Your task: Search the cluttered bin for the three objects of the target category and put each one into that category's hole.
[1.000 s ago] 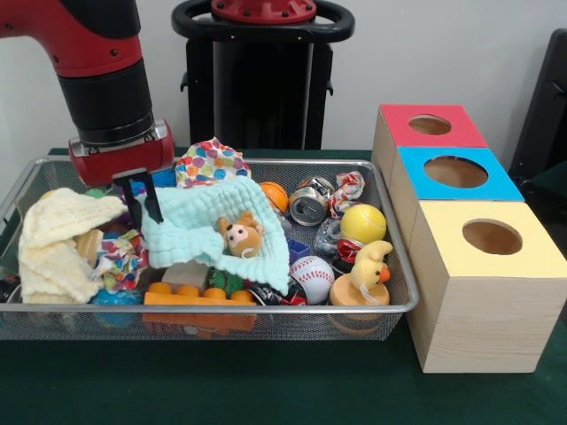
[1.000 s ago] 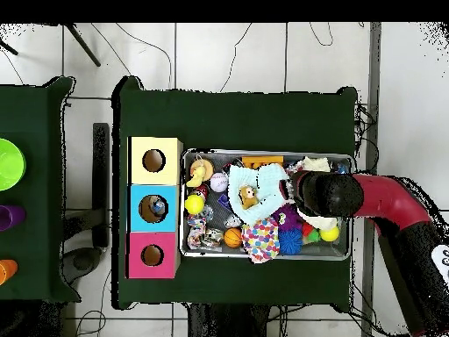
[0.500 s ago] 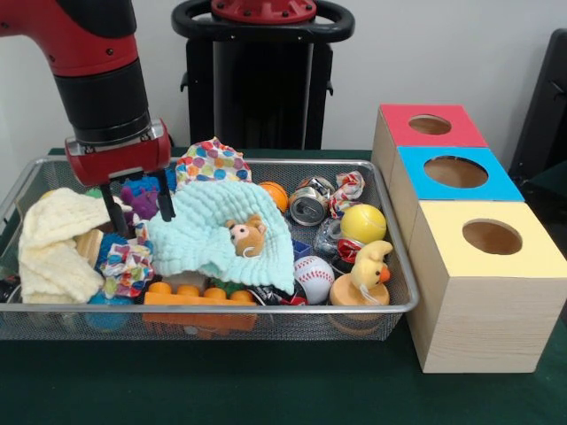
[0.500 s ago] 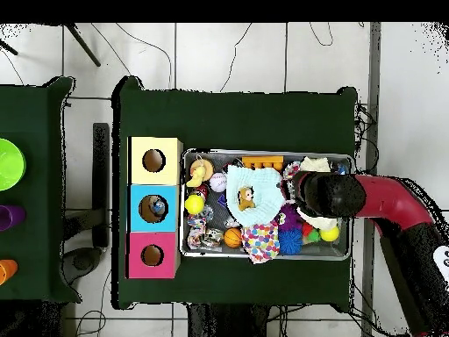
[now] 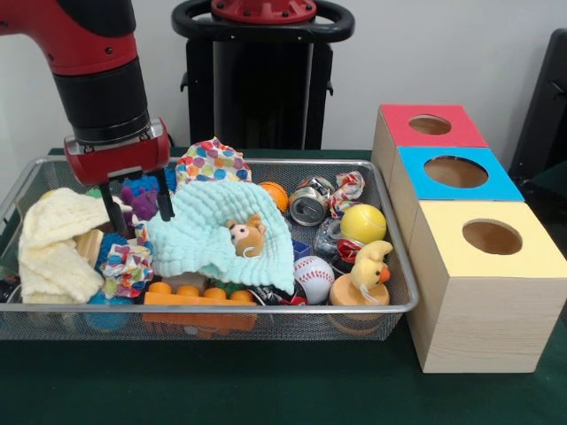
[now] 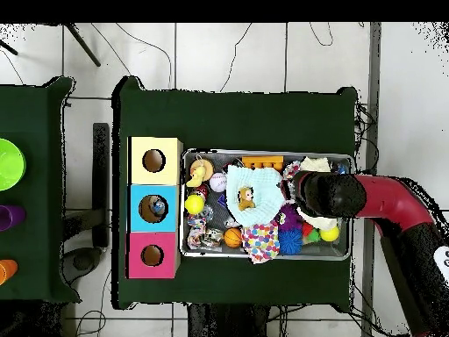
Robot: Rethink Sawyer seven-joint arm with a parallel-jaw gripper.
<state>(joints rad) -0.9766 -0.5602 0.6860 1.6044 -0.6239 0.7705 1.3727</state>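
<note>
My gripper (image 5: 138, 204) is open and empty, over the left part of the wire bin (image 5: 221, 307), its fingertips (image 5: 113, 215) either side of a purple spiky toy (image 5: 140, 196). It stands just left of a mint cloth (image 5: 221, 232) with a small bear (image 5: 241, 235) on it. One wrinkly see-through plastic piece (image 5: 329, 235) lies at the bin's right, between a metal can (image 5: 308, 205) and a yellow ball (image 5: 363, 222). The blue-topped box's hole (image 5: 455, 171) is to the right of the bin. In the overhead view something light shows inside that hole (image 6: 156, 207). The arm (image 6: 342, 195) hides the gripper there.
A red-topped box (image 5: 430, 125) and a yellow-topped box (image 5: 492, 237) flank the blue one. The bin also holds a yellow cloth (image 5: 58, 243), a polka-dot cloth (image 5: 211, 164), orange bricks (image 5: 190, 294), a baseball (image 5: 312, 276), a duck toy (image 5: 368, 270) and a crumpled wrapper (image 5: 350, 188).
The gripper opened and let go of the mint cloth's edge, then moved a little sideways. The cloth dropped back and lies flatter. Nothing has moved in the last half second.
</note>
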